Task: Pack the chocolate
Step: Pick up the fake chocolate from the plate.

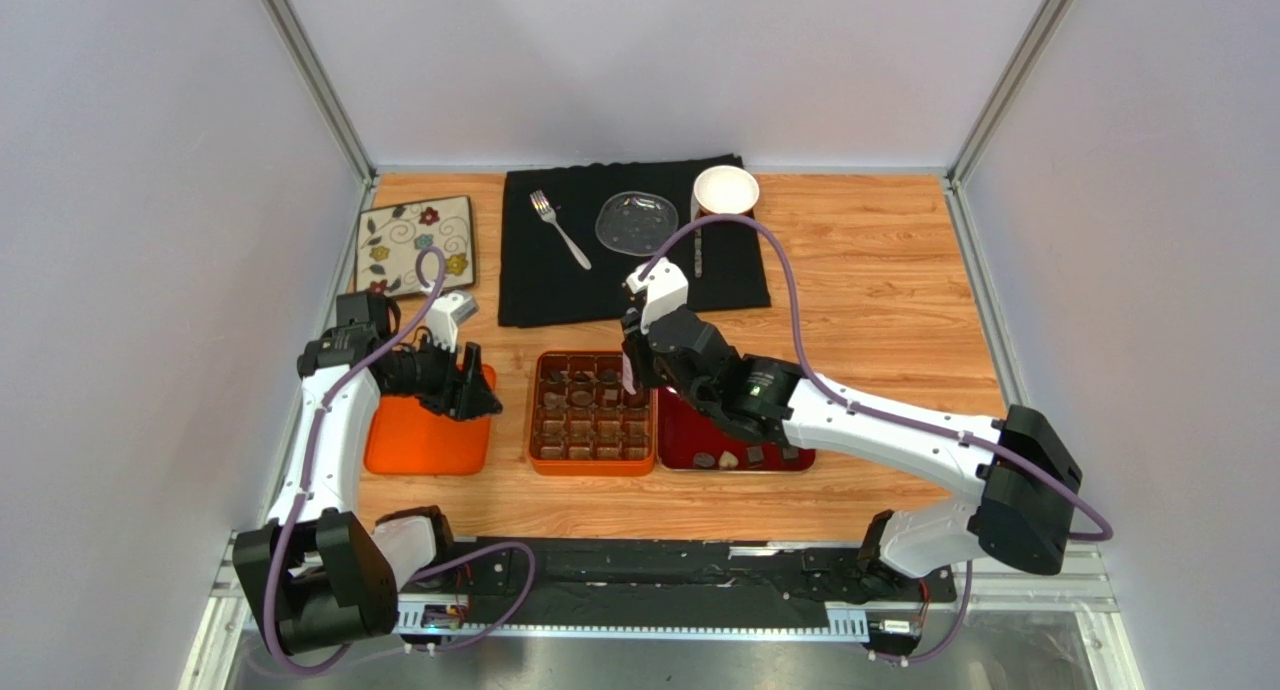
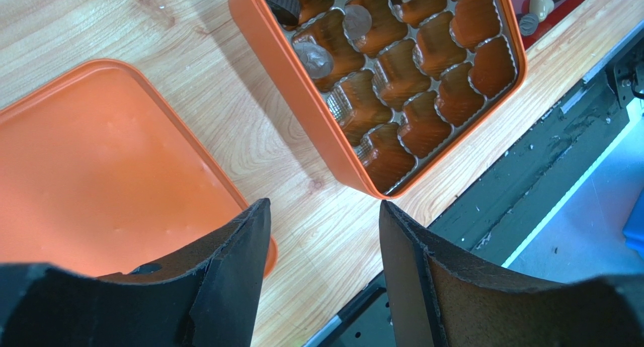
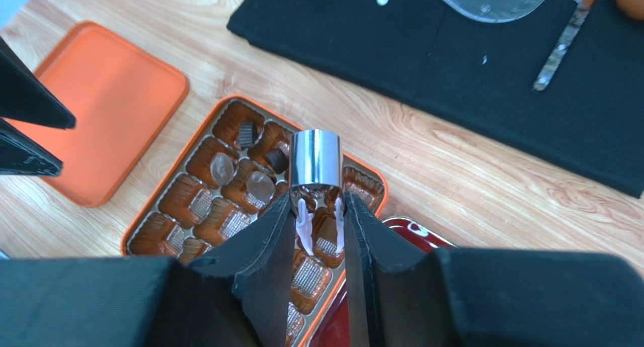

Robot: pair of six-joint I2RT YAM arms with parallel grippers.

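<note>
Box [image 1: 531, 420] stood part-filled, chocolate [image 1: 727, 459] lay on red tray [image 1: 684, 428]; left fingers [image 2: 227, 287] gaped empty, right fingers [image 3: 264, 271] clamped a shiny metal item [image 3: 315, 160].

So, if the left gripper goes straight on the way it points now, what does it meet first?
The left gripper would probably meet the orange box. Depth is unclear.

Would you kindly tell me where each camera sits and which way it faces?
Top: above and behind, facing down at the table; left arm and right arm show.
Left wrist: faces down past the open left gripper at lid and box.
Right wrist: faces past the right gripper, holding a metal tool, at box and cloth.
All share box and lid.
</note>
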